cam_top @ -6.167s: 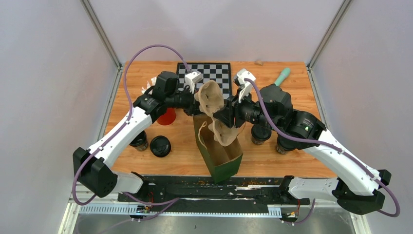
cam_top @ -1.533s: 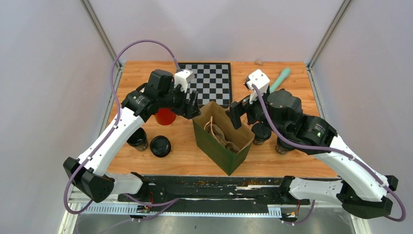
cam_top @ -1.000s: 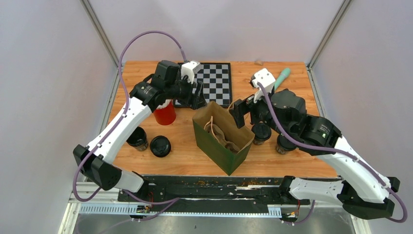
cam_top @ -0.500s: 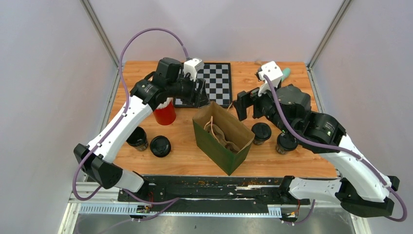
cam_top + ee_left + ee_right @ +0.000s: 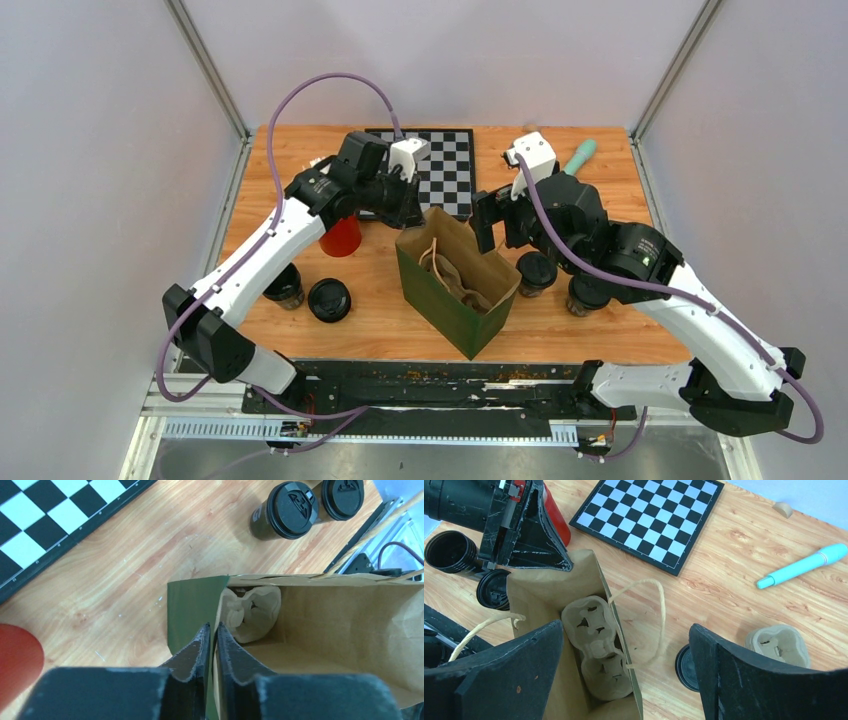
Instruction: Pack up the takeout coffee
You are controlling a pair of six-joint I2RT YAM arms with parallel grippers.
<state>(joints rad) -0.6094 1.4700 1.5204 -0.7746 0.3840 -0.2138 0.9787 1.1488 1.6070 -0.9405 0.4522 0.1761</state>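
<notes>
takeout coffee [image 5: 537, 272] is three small dark cups, all outside the paper bag [image 5: 452, 318]. two lidded ones stand just right of the bag, the closer one just beside its wall. a third cup and a loose lid are well off to the bag's left: the nearer one [image 5: 329, 299] is the lid, lying flat on the table, the farther one [image 5: 284, 284] is the cup and looks lidless, can't be sure. a pulp carrier tray [image 5: 596, 652] lies down inside the bag, pockets empty. my left gripper [image 5: 210, 632] is pinched almost closed on the bag's far-left wall at the rim, paper between the fingers, so it has hold of the mouth. my right gripper [image 5: 490, 225] hangs over the bag's right rim, jaws spread wide, nothing in them. handling, my guess: the cups are thin paper, stiff enough for a gentle squeeze, but they'd dent and pop a lid if i clamp hard. full or empty i can't tell, so i'd treat them as full, top-heavy, spillable, and keep them upright. the lids [image 5: 292, 505] look like smooth plastic, slippery, a bad place to grip. i'd take the cup closest to the bag's right wall around the body just under the lid rim, then lower it straight into a tray pocket. the bag is soft and its handle loop [image 5: 663, 615] droops across the opening, so it could snag. the red cup [image 5: 341, 238] behind the bag's left isn't mine to pack.
</notes>
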